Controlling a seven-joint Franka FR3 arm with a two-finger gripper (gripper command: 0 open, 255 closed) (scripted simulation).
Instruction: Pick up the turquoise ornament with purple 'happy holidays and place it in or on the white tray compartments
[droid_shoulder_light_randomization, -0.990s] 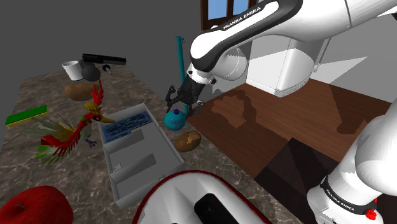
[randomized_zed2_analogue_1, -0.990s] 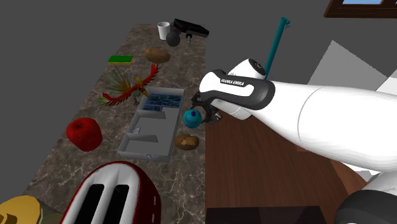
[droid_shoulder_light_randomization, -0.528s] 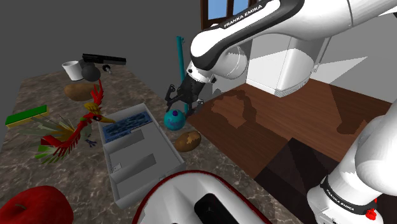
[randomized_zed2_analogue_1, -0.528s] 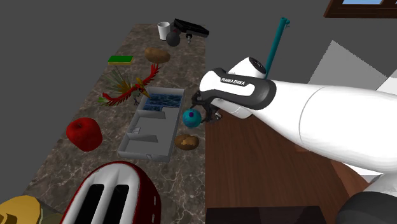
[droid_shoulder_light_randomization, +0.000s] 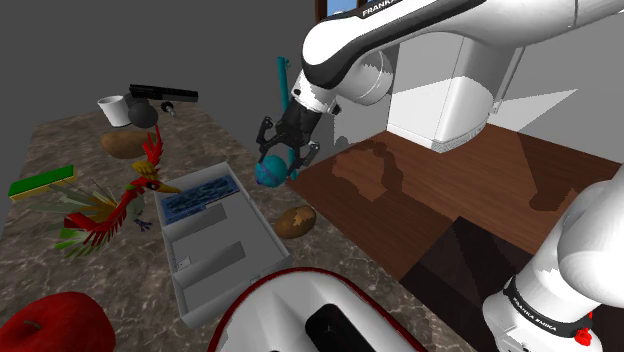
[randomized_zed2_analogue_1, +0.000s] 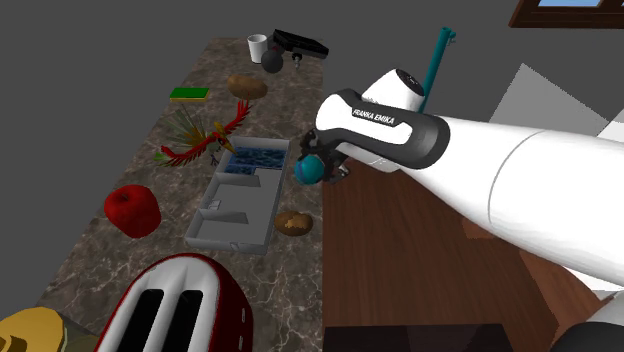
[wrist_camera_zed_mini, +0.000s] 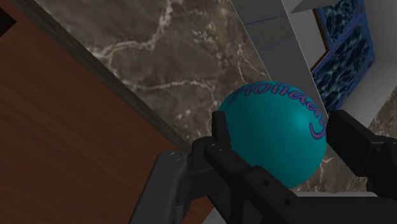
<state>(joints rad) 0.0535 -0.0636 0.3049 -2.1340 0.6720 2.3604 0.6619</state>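
Plainly, the dark marble counter (droid_shoulder_light_randomization: 125, 275) is overhung by the white arm (droid_shoulder_light_randomization: 385, 35), and on it the white tray (droid_shoulder_light_randomization: 205, 238) is seen, its plain compartments set beside one blue-patterned bay (droid_shoulder_light_randomization: 200, 196). The black gripper (droid_shoulder_light_randomization: 281, 160) is clamped on the turquoise ornament (wrist_camera_zed_mini: 273, 137), which is held in the air over the counter's edge, just beside the tray's blue-patterned end and not touching its wall. The ball is judged to be light, rigid and probably hollow — a glossy round shell that could be cracked by squeezing, or let slip by a hold off its widest girth. It is clasped across the middle, with the purple lettering (wrist_camera_zed_mini: 270, 87) left uncovered — a sound hold, best kept gentle.
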